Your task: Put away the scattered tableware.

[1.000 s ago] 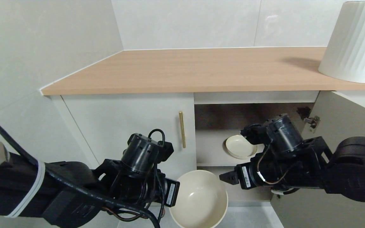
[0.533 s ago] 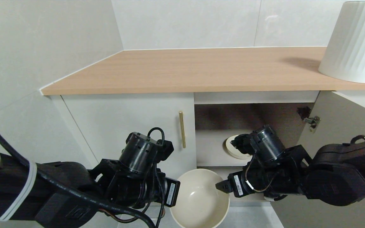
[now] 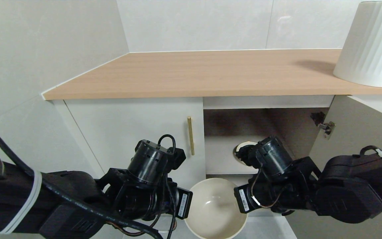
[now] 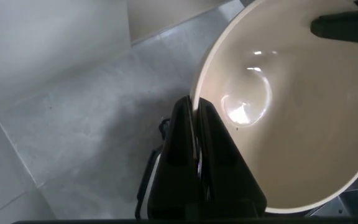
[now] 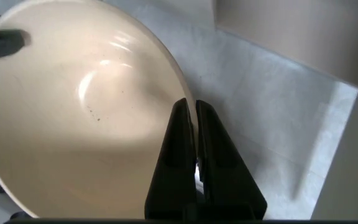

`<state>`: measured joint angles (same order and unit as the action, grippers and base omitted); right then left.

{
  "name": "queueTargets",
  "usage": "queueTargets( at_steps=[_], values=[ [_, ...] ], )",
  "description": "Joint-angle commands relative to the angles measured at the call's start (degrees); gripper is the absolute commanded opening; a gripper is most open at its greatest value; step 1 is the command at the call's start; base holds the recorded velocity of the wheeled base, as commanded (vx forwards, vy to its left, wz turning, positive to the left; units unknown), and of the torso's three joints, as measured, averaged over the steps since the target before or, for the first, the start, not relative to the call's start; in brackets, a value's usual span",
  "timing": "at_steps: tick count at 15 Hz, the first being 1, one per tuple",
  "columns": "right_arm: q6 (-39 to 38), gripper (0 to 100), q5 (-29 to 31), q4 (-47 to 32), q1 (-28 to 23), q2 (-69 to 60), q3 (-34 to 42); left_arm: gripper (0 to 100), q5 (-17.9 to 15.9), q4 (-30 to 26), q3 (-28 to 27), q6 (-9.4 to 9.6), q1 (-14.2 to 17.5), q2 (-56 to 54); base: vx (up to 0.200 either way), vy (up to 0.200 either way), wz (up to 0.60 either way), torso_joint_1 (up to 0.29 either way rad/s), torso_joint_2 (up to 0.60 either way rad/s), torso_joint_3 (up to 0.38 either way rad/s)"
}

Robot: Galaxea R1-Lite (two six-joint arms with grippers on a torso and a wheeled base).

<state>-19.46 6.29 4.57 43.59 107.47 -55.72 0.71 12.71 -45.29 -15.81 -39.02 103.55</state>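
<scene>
Two grips on bowl, right pincer newly clamped, left pincer holding

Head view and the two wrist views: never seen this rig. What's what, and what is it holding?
This is a two-armed robot. The head view looks down from its head at a kitchen cabinet; each wrist view looks along one arm's gripper. The left gripper and right gripper pinch the rim of one cream bowl, on opposite sides, before its open side. A small dish sits on the shelf inside. A white ribbed container stands on the countertop.
</scene>
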Motion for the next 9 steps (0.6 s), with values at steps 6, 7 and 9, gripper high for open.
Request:
queueTargets(
  at_steps=[6, 7, 9],
  values=[
    [0.0, 0, 0.6, -0.3, 0.4, 0.3, 0.1, 100, 0.3, -0.3, 0.0, -0.10, 0.1, -0.2, 0.000, 0.000, 0.00, 0.000, 0.00, 0.000],
    [0.1, 0, 0.6, -0.4, 0.4, 0.4, 0.2, 100, 0.3, -0.2, -0.1, -0.10, 0.1, -0.2, 0.000, 0.000, 0.00, 0.000, 0.00, 0.000],
    [0.1, 0, 0.7, -0.4, 0.4, 0.5, 0.2, 100, 0.3, -0.3, -0.1, -0.18, 0.1, -0.1, 0.000, 0.000, 0.00, 0.000, 0.00, 0.000]
  ],
)
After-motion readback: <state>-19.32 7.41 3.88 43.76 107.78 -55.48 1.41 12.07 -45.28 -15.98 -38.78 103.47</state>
